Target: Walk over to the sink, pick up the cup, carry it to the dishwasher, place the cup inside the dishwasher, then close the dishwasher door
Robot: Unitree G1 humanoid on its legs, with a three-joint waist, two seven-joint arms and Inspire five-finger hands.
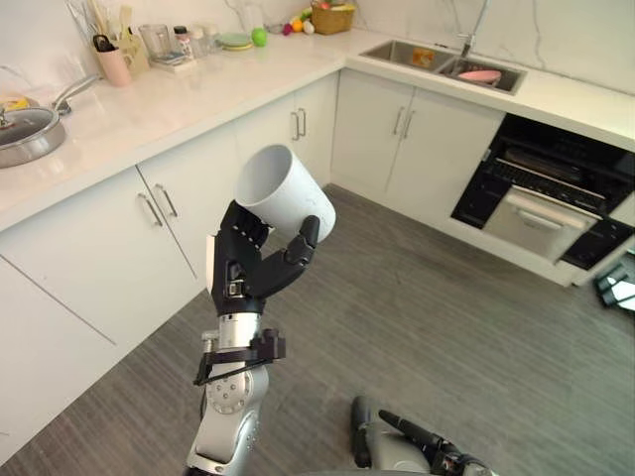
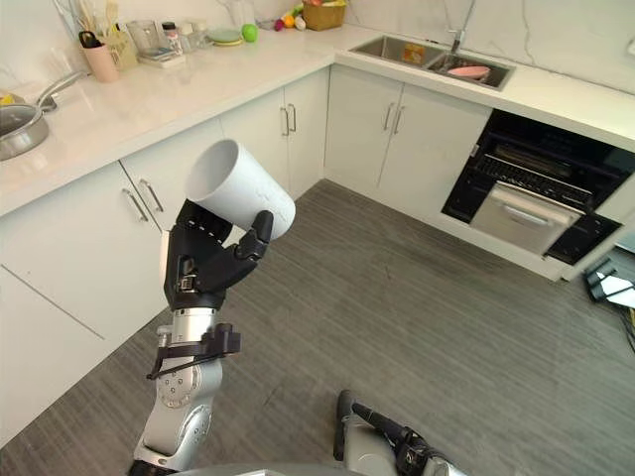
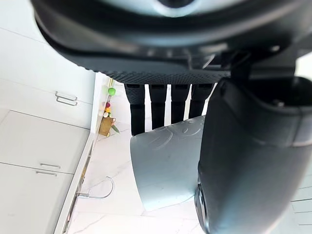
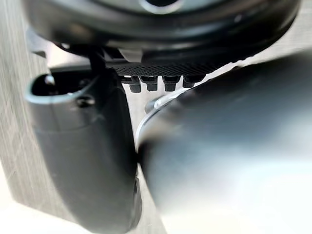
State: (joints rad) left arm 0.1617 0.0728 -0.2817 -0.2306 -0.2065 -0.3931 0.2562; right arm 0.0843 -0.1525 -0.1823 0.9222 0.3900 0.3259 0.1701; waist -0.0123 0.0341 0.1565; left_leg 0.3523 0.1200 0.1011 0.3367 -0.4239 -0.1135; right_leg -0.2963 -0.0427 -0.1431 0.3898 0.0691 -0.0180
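Nearest to me is my left hand (image 1: 250,266), raised in front of the white cabinets (image 1: 119,258) and closed round the white cup (image 1: 288,193). My thumb (image 3: 243,156) lies across one side of its wall and my fingers (image 3: 158,105) curl over the other. The cup is held in the air, tilted, with its open mouth turned up towards my head. Its base end is partly hidden by my thumb and palm. My right hand (image 4: 83,146) hangs low over the grey floor (image 1: 446,327); it is open.

Well apart from the cup, in the far corner of the white countertop (image 1: 198,89), is the sink (image 1: 442,61). One basin holds something pink (image 1: 480,75) and the other something orange (image 1: 422,57), too small to make out. To the sink's right the black dishwasher (image 1: 551,198) stands with its door (image 1: 541,223) pulled out, its far end partly cut off by the picture edge. A pan (image 1: 25,134) is cut off at the left edge, and a fruit basket (image 1: 332,18) at the top.
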